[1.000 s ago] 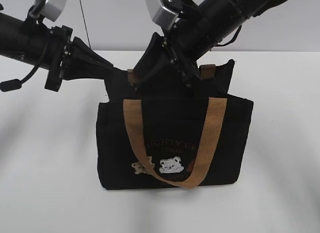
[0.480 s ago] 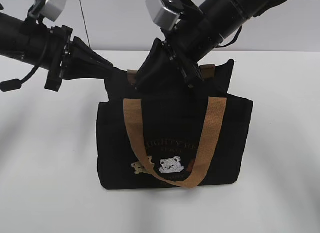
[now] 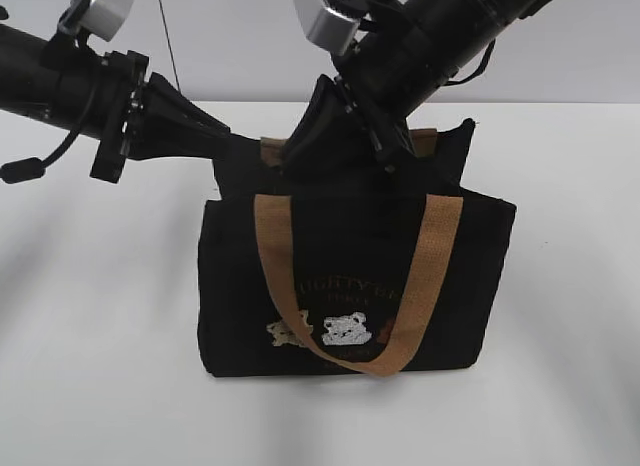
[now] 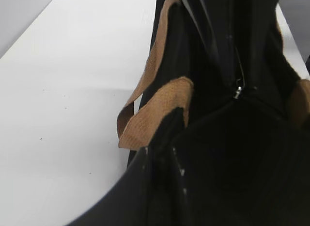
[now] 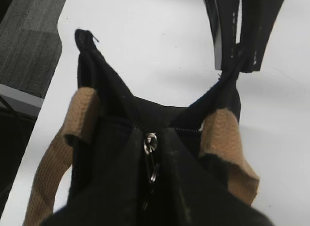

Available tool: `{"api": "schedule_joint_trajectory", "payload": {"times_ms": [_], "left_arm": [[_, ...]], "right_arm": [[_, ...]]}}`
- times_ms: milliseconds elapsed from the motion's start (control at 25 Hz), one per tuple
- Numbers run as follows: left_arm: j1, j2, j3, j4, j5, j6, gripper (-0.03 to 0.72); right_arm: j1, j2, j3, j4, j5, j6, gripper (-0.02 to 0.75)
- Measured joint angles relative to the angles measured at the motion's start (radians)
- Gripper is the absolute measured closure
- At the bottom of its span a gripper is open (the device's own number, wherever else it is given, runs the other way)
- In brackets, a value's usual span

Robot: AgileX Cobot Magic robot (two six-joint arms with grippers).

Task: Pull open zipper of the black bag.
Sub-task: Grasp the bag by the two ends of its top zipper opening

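Two grippers meet at the top edge of the black bag (image 3: 350,286), which stands upright mid-table with bare white table (image 3: 90,366) open all around. We see the left gripper (image 3: 225,146) pinching the bag's left top corner cloth. The right gripper (image 5: 154,187) has its fingers nearly together around the zipper (image 5: 151,158) and its slim metal tab. Tan woven handles (image 3: 420,276) droop over matte fabric.

Black bag (image 3: 350,256) (tan handles (image 3: 425,276)), silver zipper pull (image 5: 151,160).
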Motion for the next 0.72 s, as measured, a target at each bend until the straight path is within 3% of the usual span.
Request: {"api": "schedule_joint_trajectory", "payload": {"times_ms": [480, 720], "left_arm": [[0.000, -0.001, 0.000, 0.035, -0.008, 0.000, 0.636], [-0.002, -0.002, 0.000, 0.035, -0.009, 0.000, 0.636]], "right_arm": [[-0.005, -0.049, -0.002, -0.119, 0.018, 0.071, 0.690], [-0.089, -0.090, -0.002, -0.156, 0.044, 0.155, 0.690]]}}
